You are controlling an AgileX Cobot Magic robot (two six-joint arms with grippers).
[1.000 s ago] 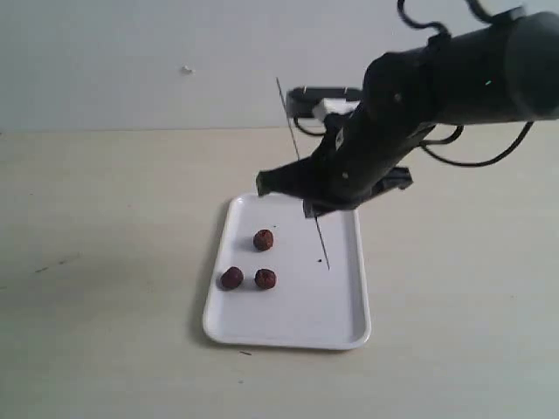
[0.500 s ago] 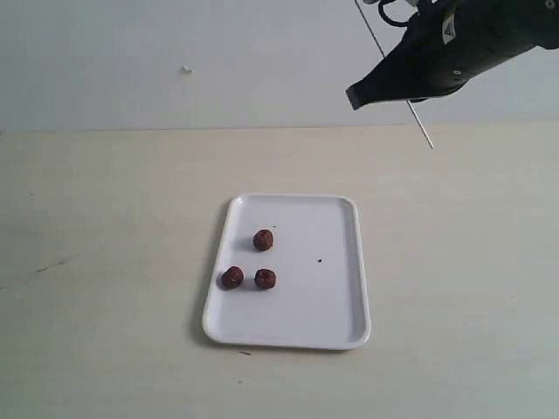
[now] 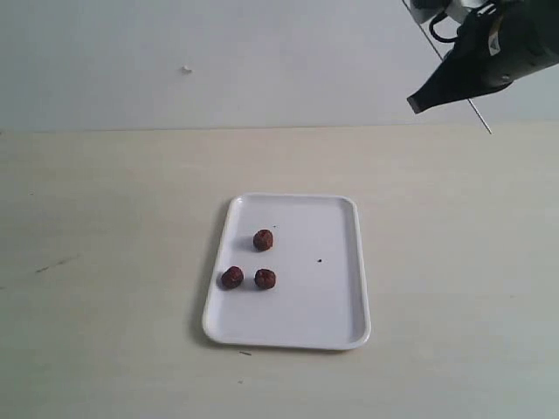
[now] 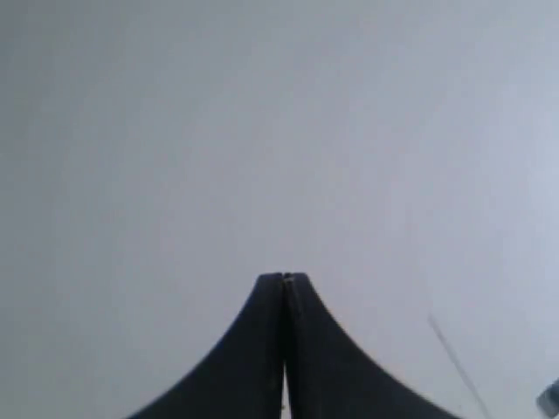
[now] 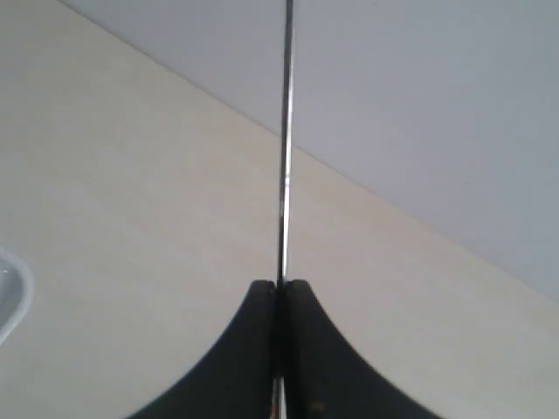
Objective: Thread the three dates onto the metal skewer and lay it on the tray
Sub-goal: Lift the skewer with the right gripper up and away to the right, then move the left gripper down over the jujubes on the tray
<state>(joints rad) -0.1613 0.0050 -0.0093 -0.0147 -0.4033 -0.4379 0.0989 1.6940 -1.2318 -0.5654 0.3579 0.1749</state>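
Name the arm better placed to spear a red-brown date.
Right. The right gripper is shut on the thin grey metal skewer, though far from the white rectangular tray; the left gripper is shut, empty.

Lab: pale tabletop, plain wall

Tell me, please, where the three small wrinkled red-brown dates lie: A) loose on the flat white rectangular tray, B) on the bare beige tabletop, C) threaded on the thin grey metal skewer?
A: all three dates sit loose on the white tray, and the metal skewer, held high and clear of them, carries nothing.
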